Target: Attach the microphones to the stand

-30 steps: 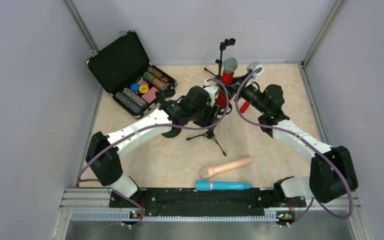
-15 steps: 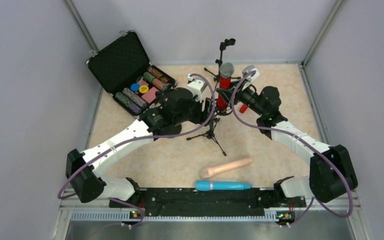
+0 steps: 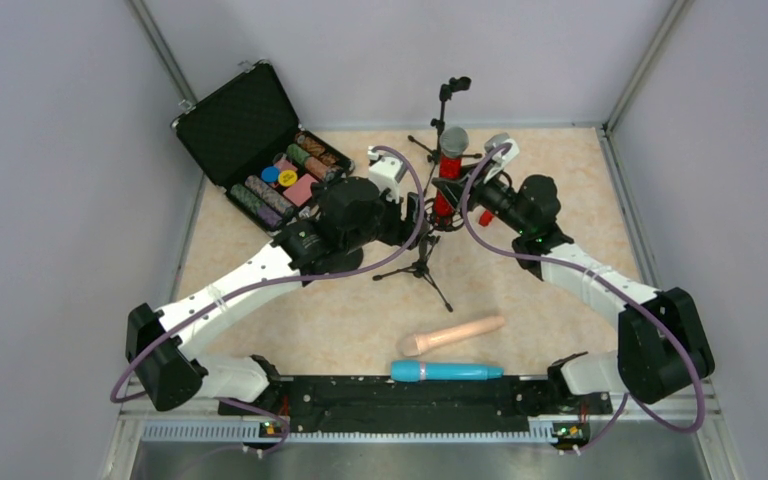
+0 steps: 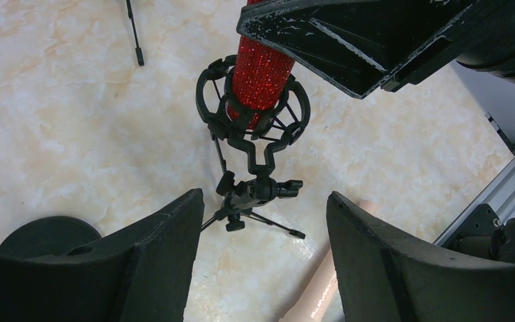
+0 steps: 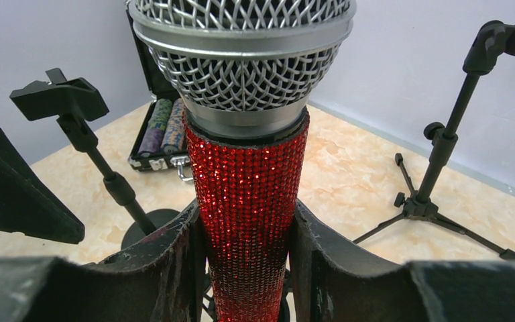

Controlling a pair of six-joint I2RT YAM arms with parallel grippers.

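Case (image 3: 243, 120): open at the far left of the table, chips (image 3: 295, 175) in rows inside; the right wrist view catches only one end of it

Round-base stand (image 5: 74, 114): the right wrist view shows its pole and top clamp; from above only its black disc peeps out under the left arm

Left gripper (image 4: 263, 201): reaching in from the left, fingers (image 4: 157, 258) spread wide, the tripod's joint showing in the gap below them; only its own camera shows this, since from above the wrist and cable cover the fingers

Tripod stand (image 3: 421, 265): small, black, upright near the middle of the table, between the two arms

Clip (image 4: 251, 127): ring mount on top of the tripod stand, plain only in the left wrist view

Red microphone (image 3: 450, 158): upright, silver mesh head up, its lower end sitting inside the clip's ring

Beige microphone (image 3: 450, 333): lying slantwise on the table toward the near edge; one end pokes into the bottom of the left wrist view

Blue microphone (image 3: 447, 372): lying flat just nearer than the beige one, apart from it, seen only from above

Tall stand (image 3: 450, 100): by the back wall, behind the red microphone

Right gripper (image 5: 245, 218): coming in from the right, both fingers pressed on the glittery body below the head, pinching it

Red block (image 3: 487, 214): small, on the table beside the right wrist, overhead view only
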